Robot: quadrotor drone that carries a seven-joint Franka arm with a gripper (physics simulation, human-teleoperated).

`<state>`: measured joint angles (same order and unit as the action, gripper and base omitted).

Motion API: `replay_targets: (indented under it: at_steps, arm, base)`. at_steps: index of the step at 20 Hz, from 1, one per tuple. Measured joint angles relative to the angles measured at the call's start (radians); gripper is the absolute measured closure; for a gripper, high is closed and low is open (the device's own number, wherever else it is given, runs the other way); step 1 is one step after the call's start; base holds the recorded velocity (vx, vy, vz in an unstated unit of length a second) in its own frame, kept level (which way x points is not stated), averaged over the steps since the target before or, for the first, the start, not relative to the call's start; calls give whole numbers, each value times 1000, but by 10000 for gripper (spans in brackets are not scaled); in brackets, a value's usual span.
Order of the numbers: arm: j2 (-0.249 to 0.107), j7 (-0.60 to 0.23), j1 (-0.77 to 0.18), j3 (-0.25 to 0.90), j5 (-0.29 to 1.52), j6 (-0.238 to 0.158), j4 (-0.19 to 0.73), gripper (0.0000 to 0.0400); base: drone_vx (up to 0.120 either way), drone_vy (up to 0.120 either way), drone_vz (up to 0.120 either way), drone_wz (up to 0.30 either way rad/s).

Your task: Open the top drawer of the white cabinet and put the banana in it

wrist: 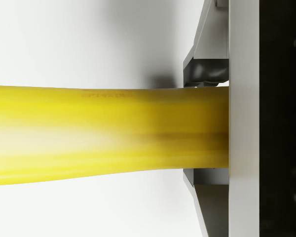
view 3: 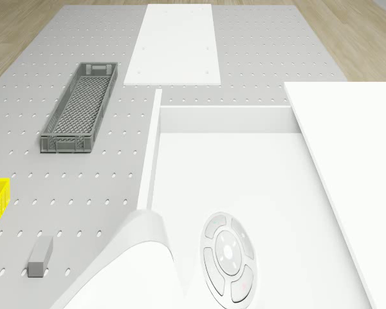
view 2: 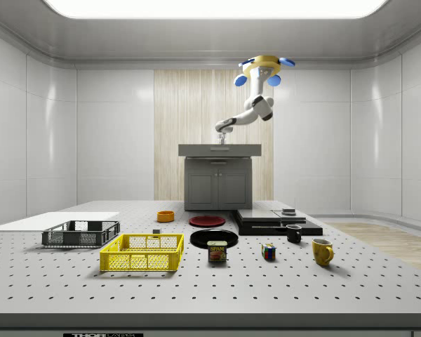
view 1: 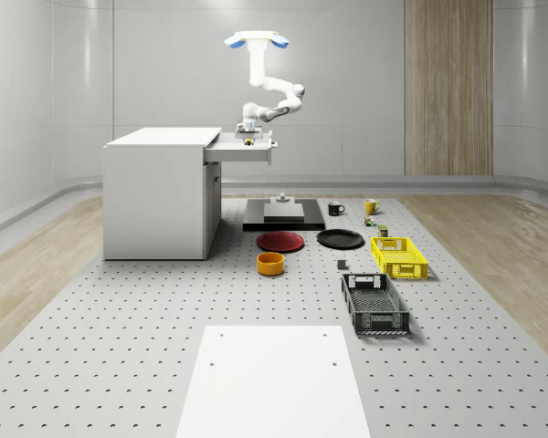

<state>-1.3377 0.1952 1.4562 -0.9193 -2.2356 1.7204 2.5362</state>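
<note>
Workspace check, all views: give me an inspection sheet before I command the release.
Surface: grey perforated floor with a white panel.
Job's things: white cabinet, top drawer pulled open; banana between the fingers, over the drawer's white interior.
Clutter: grey crate, yellow crate, orange bowl, red plate, black plate, two mugs, can, cube.
Grippers: gripper shut on the banana, low over the drawer; drone hovers above it.
Cables: nothing seen.
Surroundings: pale walls, wood panel.
</note>
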Motion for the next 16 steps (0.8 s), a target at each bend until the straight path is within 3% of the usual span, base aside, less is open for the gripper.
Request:
replay_targets:
  at_steps: [3,6,10,16]
  arm:
    - [8,-1,0,4,-9,-4,-4,100]
    - [10,-1,-6,-4,-6,-17,6,47]
    - [10,-2,-16,-25,10,-40,28,17]
    - [13,-4,-25,-39,19,-58,42,4]
  base:
    - [0,0,0,0]
    - [0,0,0,0]
    - [0,0,0,0]
    - [0,0,0,0]
